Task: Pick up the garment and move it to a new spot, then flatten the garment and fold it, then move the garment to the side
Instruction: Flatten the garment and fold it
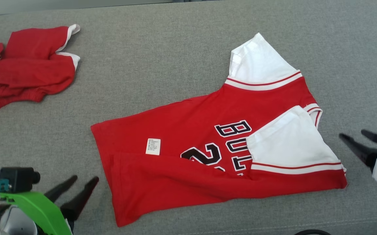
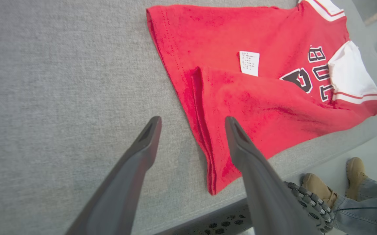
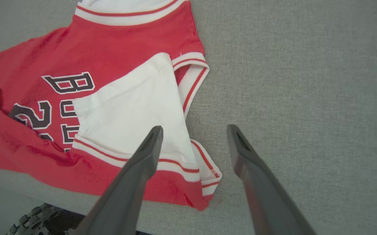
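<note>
A red jersey [image 1: 188, 130] with white sleeves and black lettering lies on the grey surface, its near long edge folded over the body. A white label [image 1: 153, 146] faces up on it. My left gripper [image 1: 84, 182] is open just left of the jersey's hem, holding nothing. In the left wrist view the hem [image 2: 204, 140] runs between the fingers [image 2: 149, 137] of the left gripper [image 2: 192, 121]. My right gripper [image 1: 355, 134] is open to the right of the folded sleeve [image 1: 293, 140]. The right wrist view has the right gripper [image 3: 194, 129] over the sleeve corner [image 3: 204, 176].
A second red garment [image 1: 25, 68] lies crumpled at the far left of the grey surface [image 1: 155, 58]. The surface's front edge [image 2: 348, 143] runs close to the jersey; a person's tan boots [image 2: 319, 191] stand on the floor beyond it.
</note>
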Robot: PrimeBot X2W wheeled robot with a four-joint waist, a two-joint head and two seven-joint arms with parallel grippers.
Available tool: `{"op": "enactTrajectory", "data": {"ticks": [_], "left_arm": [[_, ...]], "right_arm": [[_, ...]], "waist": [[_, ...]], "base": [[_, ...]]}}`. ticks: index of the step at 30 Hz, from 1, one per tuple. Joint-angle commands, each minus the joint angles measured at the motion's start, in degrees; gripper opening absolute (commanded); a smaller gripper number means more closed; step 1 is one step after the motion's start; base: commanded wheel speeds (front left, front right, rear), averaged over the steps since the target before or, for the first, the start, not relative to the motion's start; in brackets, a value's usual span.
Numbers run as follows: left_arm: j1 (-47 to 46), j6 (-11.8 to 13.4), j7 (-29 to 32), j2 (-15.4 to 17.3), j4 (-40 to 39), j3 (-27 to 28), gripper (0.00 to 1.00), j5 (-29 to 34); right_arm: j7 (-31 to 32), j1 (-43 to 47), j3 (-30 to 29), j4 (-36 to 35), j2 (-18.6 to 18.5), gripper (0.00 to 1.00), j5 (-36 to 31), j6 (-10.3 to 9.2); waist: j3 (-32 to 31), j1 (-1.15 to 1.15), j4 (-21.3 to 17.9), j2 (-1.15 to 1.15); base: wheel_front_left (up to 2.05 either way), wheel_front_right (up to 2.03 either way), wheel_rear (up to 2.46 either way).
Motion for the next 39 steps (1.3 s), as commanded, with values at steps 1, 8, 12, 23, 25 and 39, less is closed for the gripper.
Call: {"op": "enactTrajectory", "data": {"ticks": [1, 8, 12, 23, 25, 39], "left_arm": [[-2.9, 1.7, -2.0, -0.6, -0.4, 1.4, 1.0, 2.3], [-14.8, 2.1, 1.8, -6.3, 3.7, -2.6, 1.0, 8.6], [-23.5, 0.0, 5.4, -11.4, 10.5, -5.2, 1.0, 10.4], [-35.4, -5.6, 7.8, -20.8, 26.3, -9.4, 1.0, 12.3], [-36.2, -6.3, 7.7, -21.8, 28.2, -10.1, 1.0, 12.3], [-39.7, -9.3, 8.1, -27.0, 34.0, -11.5, 1.0, 8.3]], "right_arm": [[-1.1, -4.0, 0.4, -0.7, -1.1, 1.0, -1.4, 0.0], [-3.2, -20.7, 5.3, 4.6, -2.4, 1.0, -8.4, 0.0], [-2.1, -30.6, 8.2, 11.0, -1.6, 1.0, -11.7, 0.0], [-2.0, -44.4, 13.6, 27.1, -0.4, 1.0, -18.5, -0.01], [-2.7, -45.3, 14.2, 29.5, -0.3, 1.0, -19.2, -0.01], [-7.3, -49.1, 14.0, 38.3, -0.2, 1.0, -21.9, -0.01]], "waist": [[1.1, 0.0, 0.1, 0.0], [6.4, 0.0, 4.4, 0.0], [9.7, 0.0, 7.7, 0.0], [13.2, 0.0, 14.6, 0.0], [13.3, 0.0, 15.3, 0.0], [15.1, 0.0, 16.8, 0.0]], "base": [[0.0, 0.0, 0.0], [0.0, 0.0, 0.0], [0.0, 0.0, 0.0], [0.0, 0.0, 0.0], [0.0, 0.0, 0.0], [0.0, 0.0, 0.0]]}}
